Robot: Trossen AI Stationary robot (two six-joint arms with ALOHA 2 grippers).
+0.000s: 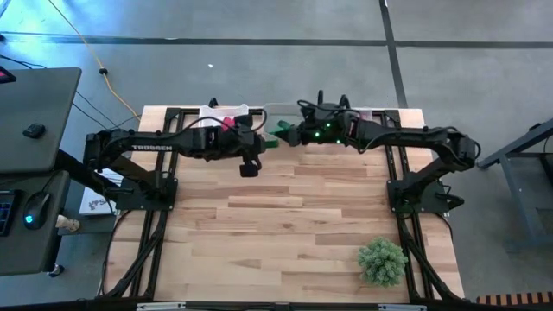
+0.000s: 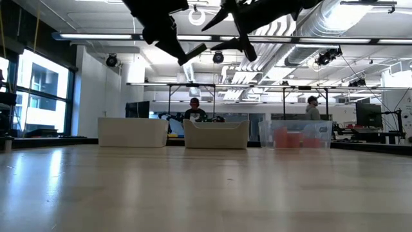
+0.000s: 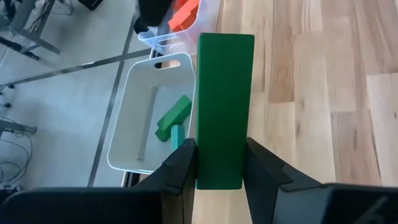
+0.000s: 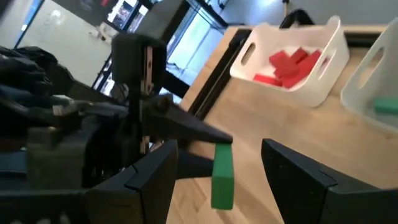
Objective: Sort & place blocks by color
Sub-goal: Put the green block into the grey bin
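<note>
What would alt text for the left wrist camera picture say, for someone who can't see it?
The left gripper holds a tall green block upright between its two dark fingers, above a wooden table. Beyond it sits a white bin with green blocks inside, and farther off a clear bin with orange blocks.

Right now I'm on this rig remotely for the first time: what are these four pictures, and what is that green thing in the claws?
Two robot arms work over a wooden table. One camera looks straight down, one sits at tabletop height, and one rides on each wrist. The left gripper is shut on a green block, near the middle bin, which holds more green blocks. The right gripper is open, empty and faces that block. Another bin holds red blocks. A green plant stands at the table's corner.
</note>
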